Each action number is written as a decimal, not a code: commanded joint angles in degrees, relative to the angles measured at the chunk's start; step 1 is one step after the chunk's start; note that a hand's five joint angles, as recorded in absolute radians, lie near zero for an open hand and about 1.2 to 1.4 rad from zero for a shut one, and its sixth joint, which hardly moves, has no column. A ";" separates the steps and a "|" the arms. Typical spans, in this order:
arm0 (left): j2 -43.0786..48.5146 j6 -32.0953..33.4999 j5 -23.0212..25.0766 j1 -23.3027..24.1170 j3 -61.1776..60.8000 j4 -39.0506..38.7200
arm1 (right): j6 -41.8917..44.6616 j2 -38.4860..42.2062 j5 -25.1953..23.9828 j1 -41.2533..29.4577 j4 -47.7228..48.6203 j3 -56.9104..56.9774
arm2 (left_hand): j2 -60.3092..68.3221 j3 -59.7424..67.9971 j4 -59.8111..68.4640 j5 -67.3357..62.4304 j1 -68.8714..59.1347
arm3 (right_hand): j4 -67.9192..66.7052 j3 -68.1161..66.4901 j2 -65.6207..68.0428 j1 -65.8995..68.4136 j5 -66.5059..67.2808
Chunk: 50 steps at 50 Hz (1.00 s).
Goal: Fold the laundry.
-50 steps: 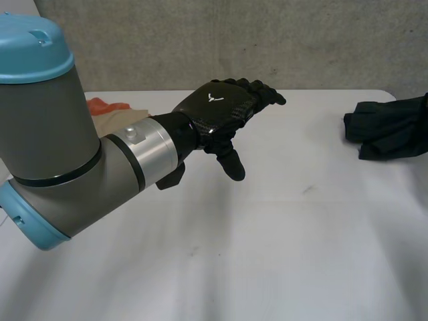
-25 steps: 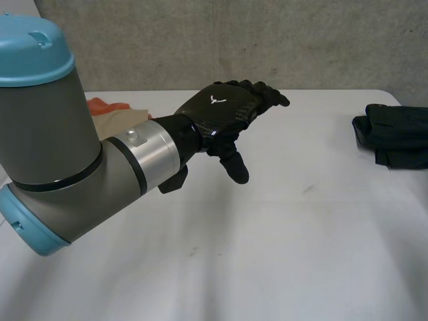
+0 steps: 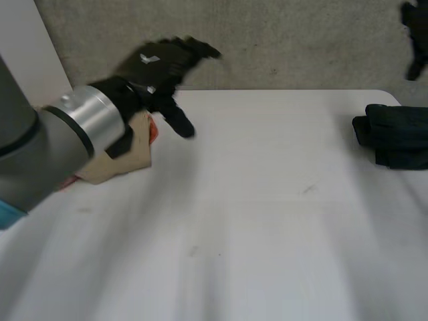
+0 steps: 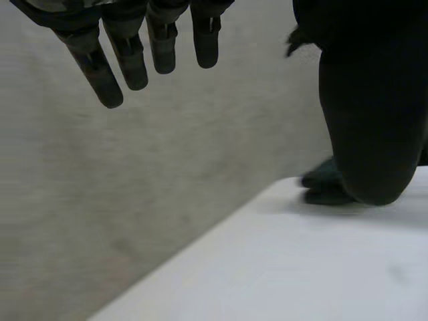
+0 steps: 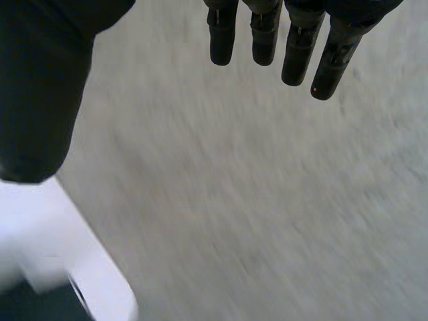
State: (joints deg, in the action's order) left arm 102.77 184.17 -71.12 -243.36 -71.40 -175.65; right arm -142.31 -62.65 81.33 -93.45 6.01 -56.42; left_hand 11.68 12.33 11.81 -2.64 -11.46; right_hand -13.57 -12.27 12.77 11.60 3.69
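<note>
Your white counter (image 3: pixel 267 221) carries a dark bundled garment (image 3: pixel 394 137) at its right edge. A tan folded cloth (image 3: pixel 120 157) with orange cloth (image 3: pixel 153 130) beside it lies near the far left corner. Expect the dark garment to be soft, light and limp, so take it by a corner or hem. Your left hand (image 3: pixel 157 63) and right hand (image 3: pixel 416 23) hang above the counter, each stretched out straight, holding nothing.

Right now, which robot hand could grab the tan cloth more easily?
Probably the left robot hand. It is raised close to the tan cloth at the left of the table, fingers straight and empty. The right robot hand is way across, up near the dark cloth.
</note>
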 commanded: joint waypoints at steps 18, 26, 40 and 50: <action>31.61 24.65 -0.51 -24.61 9.88 -9.36 | -13.69 -9.43 -1.96 -26.78 0.23 -34.37 | 1.73 1.08 1.59 -0.76 -1.95 | 3.57 2.27 -2.77 -1.60 -3.69; 35.57 24.04 -0.60 -24.27 11.72 -10.07 | -13.69 -9.34 -1.96 -26.70 0.23 -37.10 | 61.35 60.70 61.22 -60.39 -61.57 | 3.57 2.27 -2.77 -1.60 -3.69; 24.68 18.59 -2.88 -16.71 7.77 -14.28 | -13.78 -9.60 -1.96 -22.92 0.23 -38.68 | 68.32 67.67 68.19 -67.36 -68.54 | 3.57 2.27 -2.77 -1.60 -3.69; 16.52 9.92 -2.53 -11.88 1.63 -13.15 | -13.78 -9.60 -3.72 -20.55 0.14 -39.30 | 68.32 67.67 68.19 -67.36 -68.54 | 3.57 2.27 -2.77 -1.60 -3.69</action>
State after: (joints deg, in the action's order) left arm 124.29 199.88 -74.03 -258.05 -66.25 -189.67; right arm -156.10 -72.25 78.72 -115.39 6.19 -95.67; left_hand 68.50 68.03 68.66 -54.82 -67.08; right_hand -13.57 -12.27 12.77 11.60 3.69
